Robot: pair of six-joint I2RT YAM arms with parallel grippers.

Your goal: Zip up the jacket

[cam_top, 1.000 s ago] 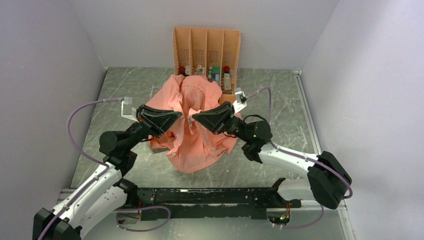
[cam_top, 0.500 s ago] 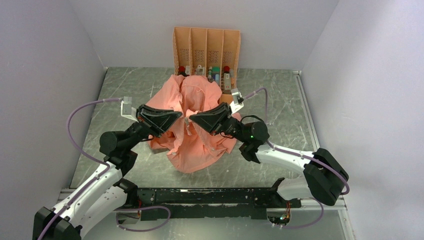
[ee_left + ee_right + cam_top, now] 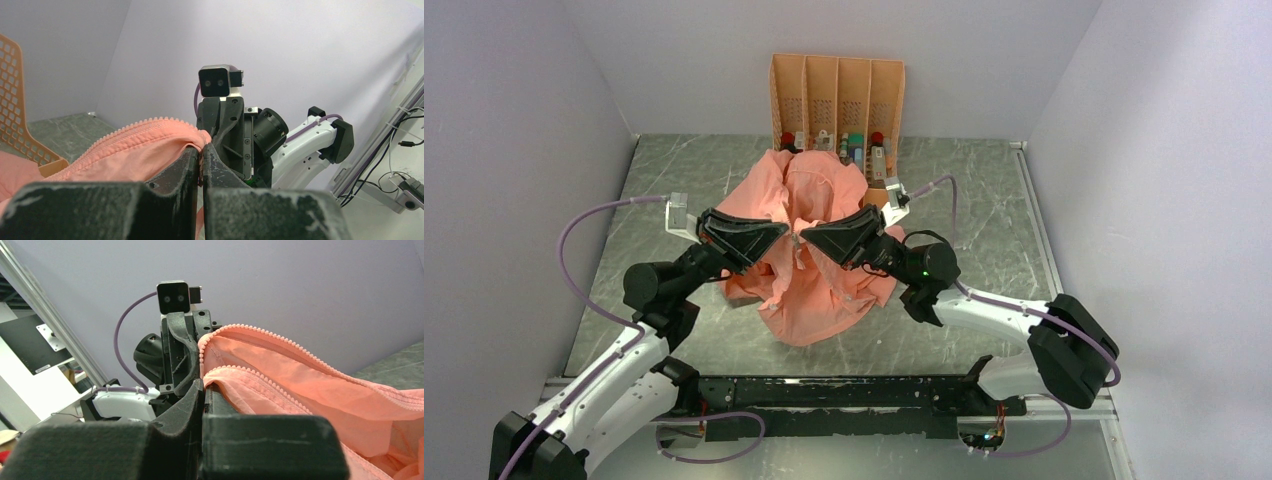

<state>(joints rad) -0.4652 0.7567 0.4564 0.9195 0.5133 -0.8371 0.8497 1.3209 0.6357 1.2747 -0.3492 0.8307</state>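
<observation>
Teeth needed aligning level, we judged, with left gripper (image 3: pixel 781 232) and right gripper (image 3: pixel 808 236) each clamped on the jacket (image 3: pixel 819 295) at six o'clock from the rack (image 3: pixel 836 92).

Salmon-pink jacket (image 3: pixel 814 300), orange perforated rack (image 3: pixel 836 95), grey marbled table (image 3: pixel 994 220)

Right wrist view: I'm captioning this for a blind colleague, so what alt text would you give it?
The right gripper, fingers shut, pinches a salmon-pink jacket by its open zipper edge. Directly opposite, the left gripper clamps the other toothed edge, with a plain wall behind.
</observation>
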